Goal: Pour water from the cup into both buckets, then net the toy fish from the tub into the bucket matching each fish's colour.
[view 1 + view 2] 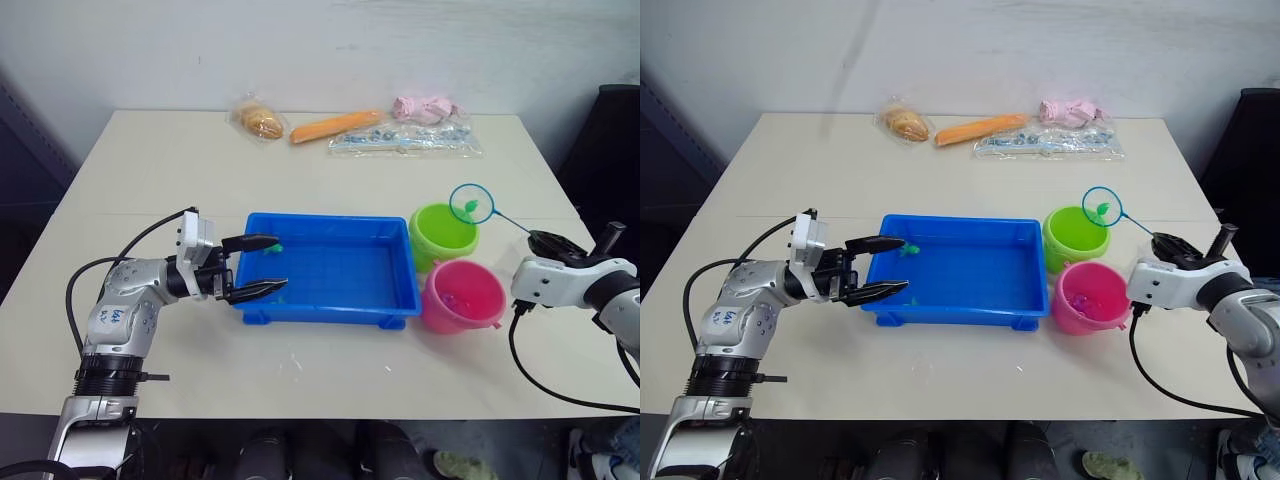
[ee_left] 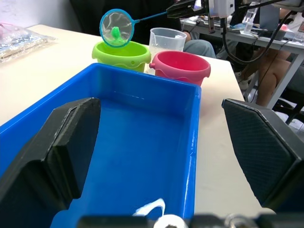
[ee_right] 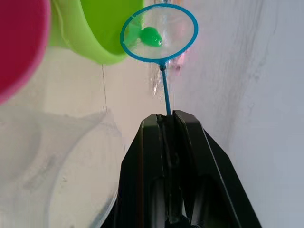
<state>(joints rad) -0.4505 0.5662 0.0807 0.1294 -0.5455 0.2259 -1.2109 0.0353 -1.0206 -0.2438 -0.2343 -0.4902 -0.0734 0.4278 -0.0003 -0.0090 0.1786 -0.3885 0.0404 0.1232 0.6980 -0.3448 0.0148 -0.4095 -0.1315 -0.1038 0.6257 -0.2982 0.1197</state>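
Note:
The blue tub [image 1: 330,312] sits mid-table, and a green toy fish [image 1: 275,247] lies in its far left corner. To its right stand the lime green bucket [image 1: 441,232] and the pink bucket [image 1: 462,296]. My right gripper [image 1: 545,240] is shut on the thin handle of the net [image 1: 471,203]. The hoop hangs over the green bucket's far rim with a green fish [image 3: 151,36] in its mesh. The clear cup [image 2: 167,40] stands just beyond the buckets. My left gripper [image 1: 279,264] is open, its fingers straddling the tub's left end.
Along the table's far edge lie a bagged bun [image 1: 260,121], an orange carrot-shaped toy [image 1: 336,125], a pink item [image 1: 427,108] and a clear bag [image 1: 405,140]. A black chair [image 1: 610,150] stands past the right edge. A cable [image 1: 540,385] hangs from my right arm.

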